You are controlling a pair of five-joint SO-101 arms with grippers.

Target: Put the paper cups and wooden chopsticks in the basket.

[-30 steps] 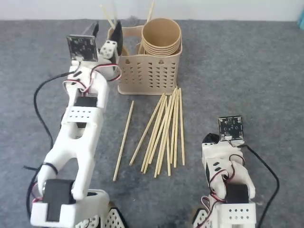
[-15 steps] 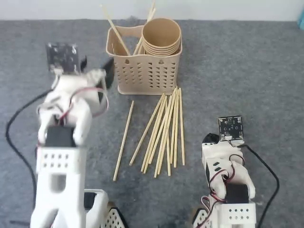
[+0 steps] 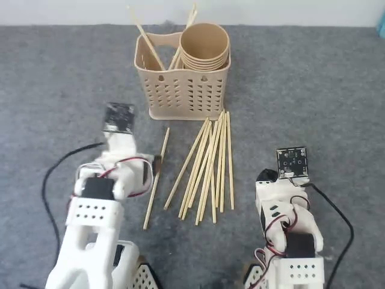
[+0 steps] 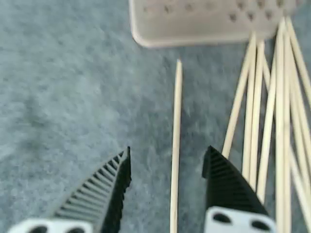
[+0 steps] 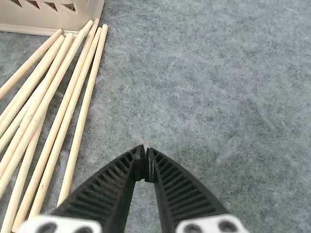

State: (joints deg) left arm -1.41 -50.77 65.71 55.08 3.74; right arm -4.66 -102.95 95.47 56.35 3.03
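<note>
**Loose chopsticks on the counter, cups already in the basket**

The paper cups [image 3: 204, 60] sat nested in one stack inside the basket [image 3: 189, 96], on its right side as you looked down from the high view. A few wooden chopsticks [image 3: 143, 34] stood in the basket's left part, leaning out over the rim.

In front of the basket, a fanned bundle of chopsticks [image 3: 210, 171] lay flat on the grey counter [image 3: 319, 84], the far tips close against the basket's base. One single chopstick [image 3: 164, 144] lay apart from the bundle, on its left.

Your left end effector [image 4: 168, 151] hung low over that single chopstick with its jaws spread wide, one finger on each side of the stick. You could tell from the wrist view that neither finger touched it.

Your right end effector [image 5: 145, 148] was closed on nothing, tips pressed together. It sat over bare counter, just to the right of the bundle and well short of the basket.
</note>
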